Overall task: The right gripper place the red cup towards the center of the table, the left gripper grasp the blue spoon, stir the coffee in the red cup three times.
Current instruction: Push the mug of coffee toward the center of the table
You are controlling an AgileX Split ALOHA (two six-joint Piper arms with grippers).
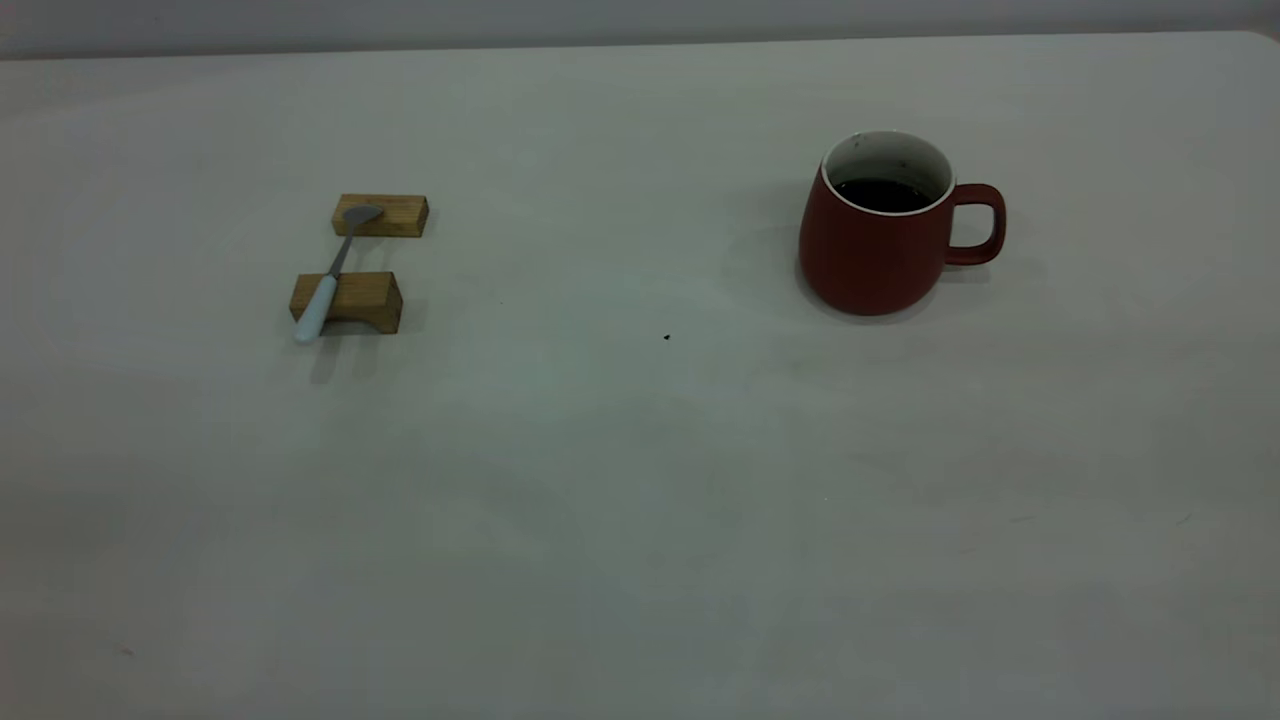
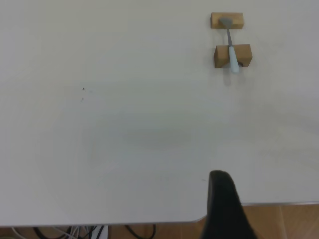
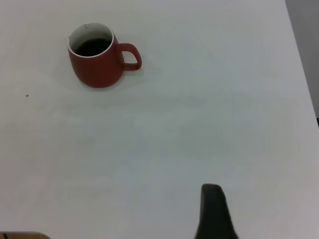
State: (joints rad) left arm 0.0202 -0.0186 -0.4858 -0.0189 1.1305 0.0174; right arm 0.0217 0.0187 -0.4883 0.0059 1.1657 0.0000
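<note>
The red cup [image 1: 875, 250] stands upright on the right half of the table [image 1: 640, 500], its handle pointing right and dark coffee [image 1: 883, 194] inside. The blue spoon [image 1: 330, 285] lies at the left across two wooden blocks, bowl on the far block and pale handle overhanging the near one. Neither arm shows in the exterior view. In the left wrist view my left gripper [image 2: 222, 199] is a dark shape over the table's near edge, far from the spoon [image 2: 231, 47]. In the right wrist view my right gripper [image 3: 213, 209] is a dark shape well short of the cup [image 3: 97, 62].
The far wooden block [image 1: 380, 215] and the arched near block [image 1: 347, 302] carry the spoon. A tiny dark speck [image 1: 667, 337] marks the tabletop between spoon and cup. Cables [image 2: 75, 232] hang below the table edge in the left wrist view.
</note>
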